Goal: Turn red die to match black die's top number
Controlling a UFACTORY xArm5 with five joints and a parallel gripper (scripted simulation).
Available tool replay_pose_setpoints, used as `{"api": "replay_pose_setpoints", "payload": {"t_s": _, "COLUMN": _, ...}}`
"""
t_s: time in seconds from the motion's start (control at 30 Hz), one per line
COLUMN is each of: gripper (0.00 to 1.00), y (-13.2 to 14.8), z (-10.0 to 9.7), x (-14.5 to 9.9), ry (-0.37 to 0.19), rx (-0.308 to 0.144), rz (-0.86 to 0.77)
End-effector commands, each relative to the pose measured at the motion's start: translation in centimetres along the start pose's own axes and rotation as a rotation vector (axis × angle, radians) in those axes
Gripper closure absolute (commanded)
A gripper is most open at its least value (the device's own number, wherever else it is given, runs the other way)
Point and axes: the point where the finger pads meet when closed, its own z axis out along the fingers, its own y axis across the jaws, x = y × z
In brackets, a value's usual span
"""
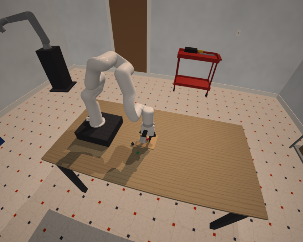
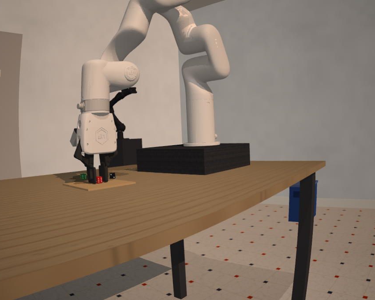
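The red die (image 1: 147, 139) (image 2: 99, 179) rests flat on the thin tan mat (image 1: 148, 142) (image 2: 99, 185) on the wooden table. My gripper (image 1: 145, 138) (image 2: 97, 178) points straight down over it, fingertips at mat level. The fingers stand open on either side of the red die with small gaps, so they do not hold it. The black die (image 1: 132, 143) (image 2: 112, 175) lies on the table just off the mat, towards the arm's base. The green die (image 1: 137, 152) (image 2: 83, 176) lies on the table off the mat, in the arm's shadow. The pips on top are too small to read.
The arm's black base block (image 1: 99, 129) (image 2: 193, 158) stands on the table near the dice. A red cart (image 1: 196, 68) and a black pedestal with a grey arm (image 1: 55, 68) stand on the floor away from the table.
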Motion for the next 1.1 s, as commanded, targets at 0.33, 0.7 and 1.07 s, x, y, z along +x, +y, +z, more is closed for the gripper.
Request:
{"api": "replay_pose_setpoints", "payload": {"t_s": 0.33, "gripper": 0.69, "y": -0.1, "z": -0.3, "x": 0.0, "ry": 0.0, "rx": 0.003, "rz": 0.0}}
{"api": "replay_pose_setpoints", "payload": {"t_s": 0.7, "gripper": 0.69, "y": -0.1, "z": -4.4, "x": 0.0, "ry": 0.0, "rx": 0.003, "rz": 0.0}}
{"api": "replay_pose_setpoints", "payload": {"t_s": 1.07, "gripper": 0.69, "y": -0.1, "z": -8.5, "x": 0.1, "ry": 0.0, "rx": 0.003, "rz": 0.0}}
